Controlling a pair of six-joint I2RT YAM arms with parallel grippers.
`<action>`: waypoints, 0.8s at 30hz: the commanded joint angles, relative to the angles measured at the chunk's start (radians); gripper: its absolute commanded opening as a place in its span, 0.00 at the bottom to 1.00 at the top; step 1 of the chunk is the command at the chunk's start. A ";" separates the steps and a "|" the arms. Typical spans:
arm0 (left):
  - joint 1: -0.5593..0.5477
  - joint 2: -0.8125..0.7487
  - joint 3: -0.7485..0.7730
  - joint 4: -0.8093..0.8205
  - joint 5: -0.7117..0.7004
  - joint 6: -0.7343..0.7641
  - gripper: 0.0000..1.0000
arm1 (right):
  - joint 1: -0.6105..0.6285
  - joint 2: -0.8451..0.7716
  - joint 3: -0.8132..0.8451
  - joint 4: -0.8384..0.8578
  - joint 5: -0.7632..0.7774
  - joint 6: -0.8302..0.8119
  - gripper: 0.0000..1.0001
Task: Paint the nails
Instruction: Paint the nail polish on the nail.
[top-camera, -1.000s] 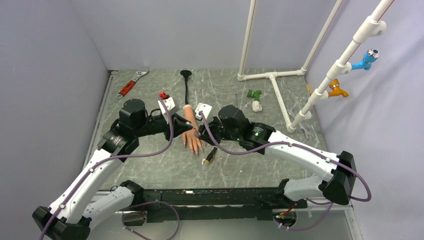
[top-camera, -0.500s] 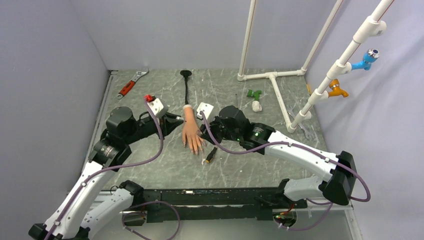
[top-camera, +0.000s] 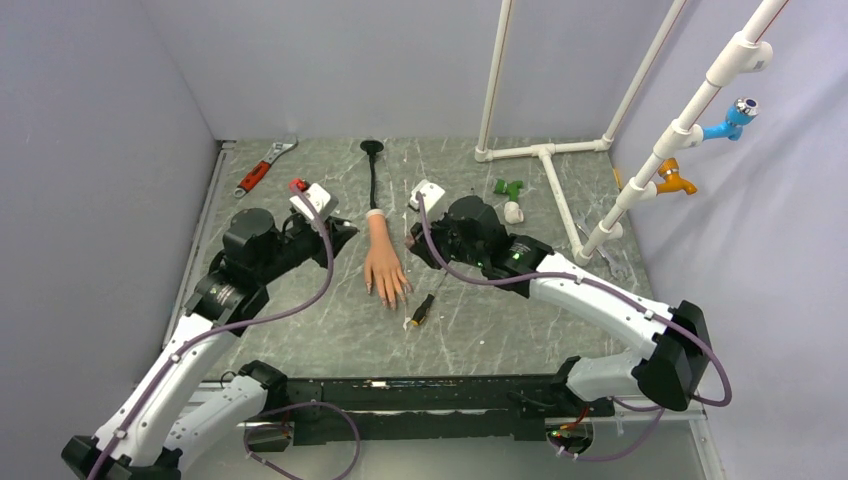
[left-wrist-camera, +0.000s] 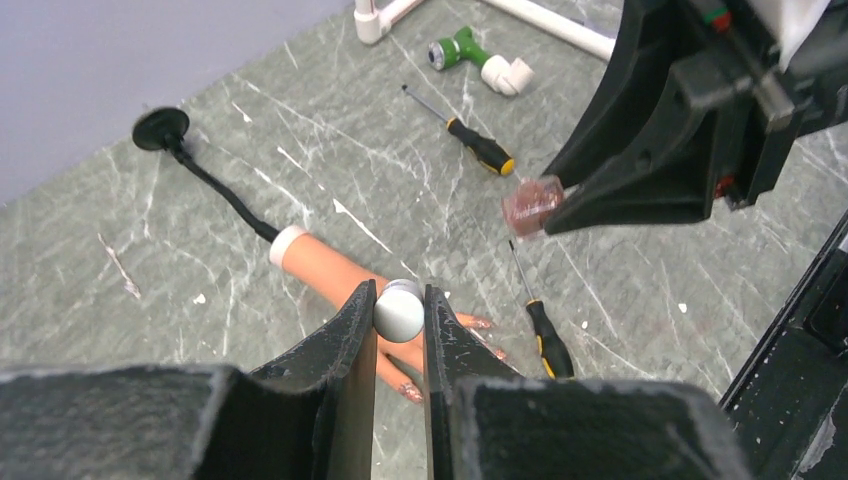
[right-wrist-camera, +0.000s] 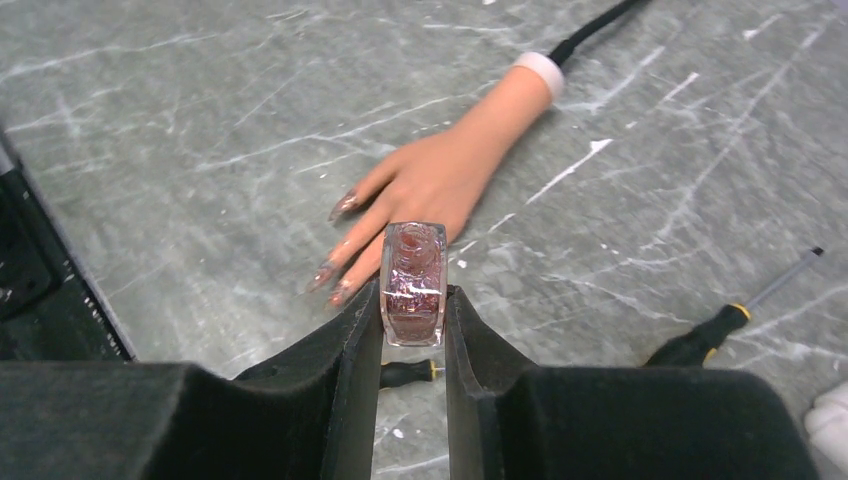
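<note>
The peach mannequin hand (top-camera: 384, 262) lies flat mid-table, fingers toward the near edge, on a thin black stalk (top-camera: 374, 178). Its nails (right-wrist-camera: 326, 272) look glittery and pinkish; they also show in the left wrist view (left-wrist-camera: 411, 391). My left gripper (top-camera: 345, 231) hovers left of the hand's wrist, shut on a round silver cap (left-wrist-camera: 398, 311). My right gripper (top-camera: 411, 246) hovers right of the hand, shut on a clear bottle of pink glitter polish (right-wrist-camera: 413, 281), which also shows in the left wrist view (left-wrist-camera: 530, 206). Anything below the cap is hidden.
A black-and-yellow screwdriver (top-camera: 421, 310) lies near the fingertips and another (left-wrist-camera: 481, 146) farther back. A red-handled wrench (top-camera: 262, 170) lies back left. A green and white fitting (top-camera: 510, 188) and a white PVC pipe frame (top-camera: 545, 150) stand back right.
Both grippers were close together over the hand; the left has drawn back to the left with the cap, and the right has moved back and right with the bottle.
</note>
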 joint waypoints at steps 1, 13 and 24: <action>0.004 0.052 0.017 -0.006 -0.005 -0.061 0.00 | -0.054 -0.043 0.007 0.072 0.048 0.059 0.00; -0.017 0.073 -0.112 0.004 0.071 -0.219 0.00 | -0.151 -0.084 -0.062 0.128 0.037 0.102 0.00; -0.084 0.126 -0.247 0.117 0.030 -0.325 0.00 | -0.176 -0.100 -0.080 0.154 0.012 0.115 0.00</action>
